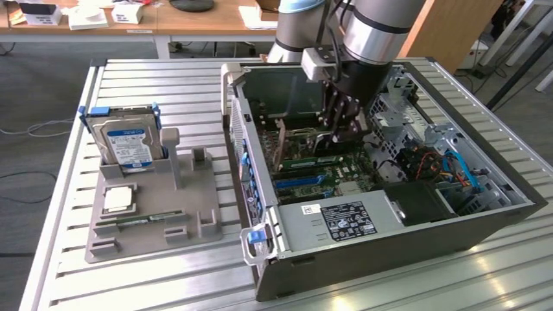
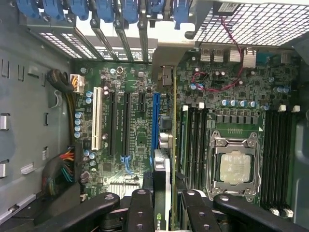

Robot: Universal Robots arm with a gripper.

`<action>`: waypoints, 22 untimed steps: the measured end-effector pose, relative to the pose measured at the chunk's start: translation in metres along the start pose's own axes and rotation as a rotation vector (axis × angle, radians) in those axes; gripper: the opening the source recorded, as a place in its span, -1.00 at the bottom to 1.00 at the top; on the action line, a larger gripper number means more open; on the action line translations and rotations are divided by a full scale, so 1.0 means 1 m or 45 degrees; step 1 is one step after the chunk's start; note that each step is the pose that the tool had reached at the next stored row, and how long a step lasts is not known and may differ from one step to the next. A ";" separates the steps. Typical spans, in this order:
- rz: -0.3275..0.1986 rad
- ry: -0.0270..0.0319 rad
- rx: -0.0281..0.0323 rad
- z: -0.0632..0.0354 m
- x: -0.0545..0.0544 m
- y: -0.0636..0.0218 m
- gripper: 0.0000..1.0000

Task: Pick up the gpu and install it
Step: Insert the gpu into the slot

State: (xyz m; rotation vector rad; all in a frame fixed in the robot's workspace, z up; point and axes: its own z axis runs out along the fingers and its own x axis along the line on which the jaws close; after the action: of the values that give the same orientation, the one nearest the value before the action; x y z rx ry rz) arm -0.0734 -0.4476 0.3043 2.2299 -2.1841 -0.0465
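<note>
Squarely within the hand, the gpu, edge-on above the motherboard

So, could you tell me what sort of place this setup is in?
Likely a robotics lab or test bench: a robot arm holds the gpu inside an open computer case on a slatted metal table, with office desks behind.
</note>
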 end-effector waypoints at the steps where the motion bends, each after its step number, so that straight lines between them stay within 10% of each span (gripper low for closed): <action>1: 0.000 0.0000 0.0000 0.0008 0.000 0.0000 -0.46; 22: 0.000 -0.0002 0.0000 0.0084 0.000 0.0037 -0.46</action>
State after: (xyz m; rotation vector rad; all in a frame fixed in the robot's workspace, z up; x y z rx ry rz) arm -0.0774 -0.4477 0.2961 2.2301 -2.1841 -0.0467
